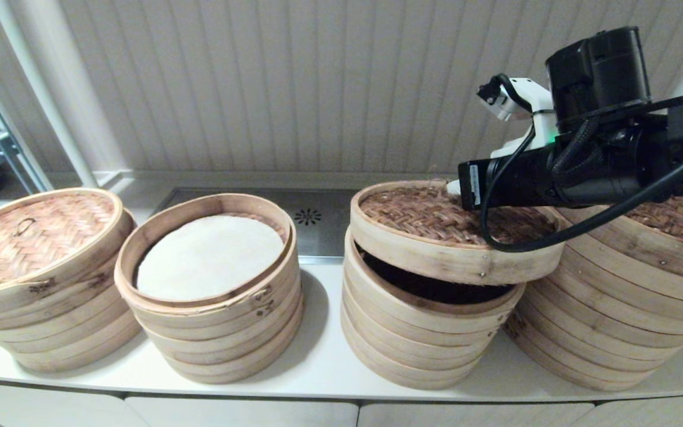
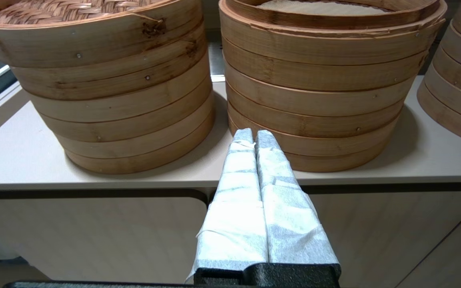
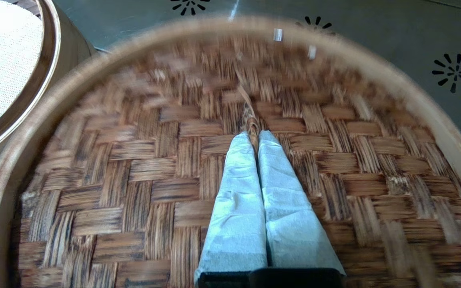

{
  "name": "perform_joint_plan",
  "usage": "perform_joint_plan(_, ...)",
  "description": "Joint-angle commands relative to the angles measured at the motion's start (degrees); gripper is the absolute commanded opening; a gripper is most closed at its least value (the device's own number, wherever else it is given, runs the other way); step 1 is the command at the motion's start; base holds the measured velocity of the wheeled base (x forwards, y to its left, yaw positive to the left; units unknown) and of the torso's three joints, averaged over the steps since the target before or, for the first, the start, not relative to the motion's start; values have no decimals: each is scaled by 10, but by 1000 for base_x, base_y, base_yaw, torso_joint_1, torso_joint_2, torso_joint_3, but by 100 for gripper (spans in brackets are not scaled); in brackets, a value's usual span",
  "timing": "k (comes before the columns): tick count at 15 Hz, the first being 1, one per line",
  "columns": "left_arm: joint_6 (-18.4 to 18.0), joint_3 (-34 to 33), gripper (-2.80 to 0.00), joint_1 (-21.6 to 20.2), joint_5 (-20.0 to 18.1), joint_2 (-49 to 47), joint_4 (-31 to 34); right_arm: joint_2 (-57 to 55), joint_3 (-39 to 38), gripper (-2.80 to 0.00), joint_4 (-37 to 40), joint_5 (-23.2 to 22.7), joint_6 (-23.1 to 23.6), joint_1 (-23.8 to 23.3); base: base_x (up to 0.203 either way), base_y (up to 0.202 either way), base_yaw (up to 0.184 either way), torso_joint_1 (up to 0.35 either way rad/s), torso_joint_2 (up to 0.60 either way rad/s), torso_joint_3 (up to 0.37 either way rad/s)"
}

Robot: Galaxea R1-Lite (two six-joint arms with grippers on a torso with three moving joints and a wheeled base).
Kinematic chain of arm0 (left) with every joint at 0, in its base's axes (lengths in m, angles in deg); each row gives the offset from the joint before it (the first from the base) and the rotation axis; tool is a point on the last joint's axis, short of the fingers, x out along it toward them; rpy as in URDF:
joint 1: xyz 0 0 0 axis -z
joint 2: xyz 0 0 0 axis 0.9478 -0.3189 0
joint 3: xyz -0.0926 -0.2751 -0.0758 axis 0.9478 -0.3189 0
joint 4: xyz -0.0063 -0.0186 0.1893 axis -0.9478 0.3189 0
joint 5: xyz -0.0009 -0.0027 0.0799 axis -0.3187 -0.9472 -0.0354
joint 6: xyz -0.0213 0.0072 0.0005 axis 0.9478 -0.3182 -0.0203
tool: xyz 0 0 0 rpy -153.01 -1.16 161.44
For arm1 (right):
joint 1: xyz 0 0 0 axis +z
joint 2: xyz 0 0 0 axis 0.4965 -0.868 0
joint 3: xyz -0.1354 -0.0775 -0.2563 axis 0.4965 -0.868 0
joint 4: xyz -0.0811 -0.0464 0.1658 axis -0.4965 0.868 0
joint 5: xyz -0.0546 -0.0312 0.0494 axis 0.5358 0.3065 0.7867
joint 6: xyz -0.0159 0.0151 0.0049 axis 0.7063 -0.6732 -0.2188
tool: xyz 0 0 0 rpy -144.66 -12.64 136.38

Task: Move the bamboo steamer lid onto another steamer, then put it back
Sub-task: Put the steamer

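Note:
The woven bamboo steamer lid [image 1: 430, 237] hangs tilted just above the third steamer stack [image 1: 424, 332], and a dark gap shows under its front rim. In the right wrist view my right gripper [image 3: 253, 135] is shut on the lid's thin woven handle loop [image 3: 250, 116] at the middle of the lid [image 3: 134, 180]. In the head view the black right arm [image 1: 584, 166] reaches in from the right and hides all but the tips of the fingers. My left gripper [image 2: 253, 134] is shut on nothing, low in front of the counter edge, facing the gap between the two left stacks.
A lidded stack [image 1: 39, 267] stands at the far left. Next to it is an open steamer with a white liner [image 1: 211, 255]. Another lidded stack [image 1: 626, 296] sits at the far right, touching the third stack. A metal drain panel [image 1: 318, 225] lies behind them.

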Motion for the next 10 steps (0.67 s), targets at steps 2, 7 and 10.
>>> perform_joint_plan(2,-1,-17,-280,0,0,-1,-1,6,2,-280,-1,9,0,0,0,0,0,0,0,0)
perform_joint_plan(7,-1,-17,-280,0,0,-1,-1,29,31,-280,2,16,14,-15,0,0,0,0,0,0)
perform_joint_plan(10,-1,-17,-280,0,0,-1,0,41,47,-280,3,17,19,-34,0,0,0,0,0,0)
